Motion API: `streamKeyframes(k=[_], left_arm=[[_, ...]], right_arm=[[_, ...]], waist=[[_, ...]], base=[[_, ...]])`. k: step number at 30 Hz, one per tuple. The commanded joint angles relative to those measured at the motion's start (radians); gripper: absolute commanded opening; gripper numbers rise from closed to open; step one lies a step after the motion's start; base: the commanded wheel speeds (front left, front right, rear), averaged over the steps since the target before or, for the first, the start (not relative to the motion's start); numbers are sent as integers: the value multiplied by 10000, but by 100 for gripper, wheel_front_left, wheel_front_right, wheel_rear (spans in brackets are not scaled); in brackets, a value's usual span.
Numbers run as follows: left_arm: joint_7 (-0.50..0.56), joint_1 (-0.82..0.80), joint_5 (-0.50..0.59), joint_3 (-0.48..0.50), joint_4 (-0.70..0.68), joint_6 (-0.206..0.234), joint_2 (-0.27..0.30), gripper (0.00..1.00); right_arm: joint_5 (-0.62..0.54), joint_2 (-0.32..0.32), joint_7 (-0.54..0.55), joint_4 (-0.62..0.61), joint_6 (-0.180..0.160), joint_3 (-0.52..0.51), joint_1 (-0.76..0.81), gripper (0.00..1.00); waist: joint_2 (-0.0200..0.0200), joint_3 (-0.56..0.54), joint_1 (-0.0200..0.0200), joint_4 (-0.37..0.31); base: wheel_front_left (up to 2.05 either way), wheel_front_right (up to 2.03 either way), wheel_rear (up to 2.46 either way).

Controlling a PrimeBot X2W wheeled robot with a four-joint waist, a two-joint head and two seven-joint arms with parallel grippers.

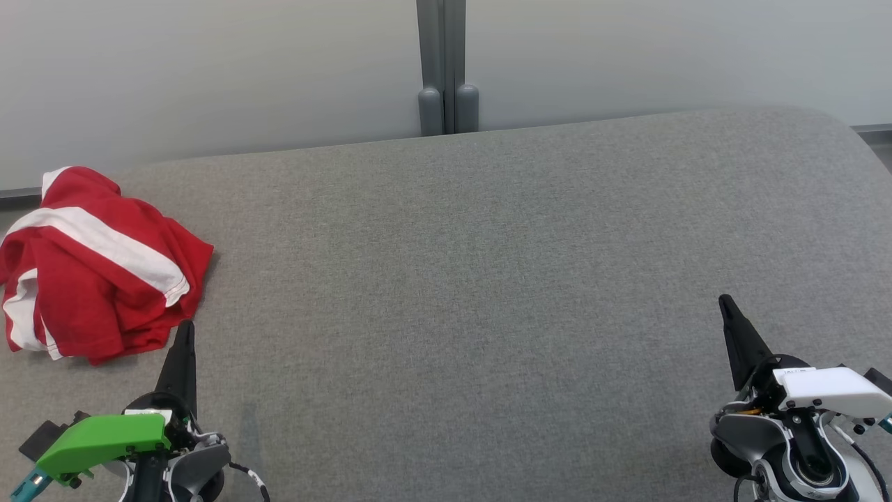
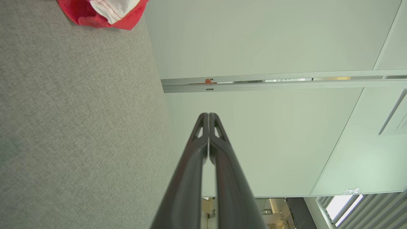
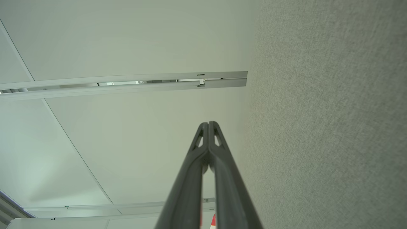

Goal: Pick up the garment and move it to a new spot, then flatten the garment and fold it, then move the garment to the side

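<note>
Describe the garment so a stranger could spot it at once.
Start from the wide grey fabric surface. Near its left edge, just beyond the left gripper, lies a crumpled garment. Bright red cloth with white stripes sets it apart from the plain grey around it.

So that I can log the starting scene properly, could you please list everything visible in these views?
garment: one, red with white stripes, crumpled at the far left of the fabric surface
fabric surface: one, grey, spanning the head view
wall panels: two, pale, behind the surface
post: one, grey, between the panels
left gripper: one, dark fingers with a green wrist cover, lower left, shut and empty, just short of the garment
right gripper: one, dark fingers with a white wrist cover, lower right, shut and empty
</note>
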Motion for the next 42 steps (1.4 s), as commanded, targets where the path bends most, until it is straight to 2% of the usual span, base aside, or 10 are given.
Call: streamKeyframes(k=[1, 35, 36, 42], left_arm=[[26, -103, -32, 21, -16, -47, 60, 0], [25, -103, -32, 21, -16, -48, 60, 0], [-6, 13, 3, -10, 25, 2, -6, 100], [-148, 330, 47, -167, 302, 14, -63, 100]], right_arm=[[-31, -8, 18, -46, 4, 2, -66, 0], [-31, -8, 18, -46, 4, 3, -66, 0], [-3, 4, -9, 31, 0, 7, 14, 100], [-72, 86, -141, 339, -2, 137, 318, 100]], waist=[[0, 0, 0, 0], [0, 0, 0, 0], [0, 0, 0, 0], [0, -8, 0, -1]], base=[[0, 0, 0], [0, 0, 0], [0, 0, 0], [0, 0, 0]])
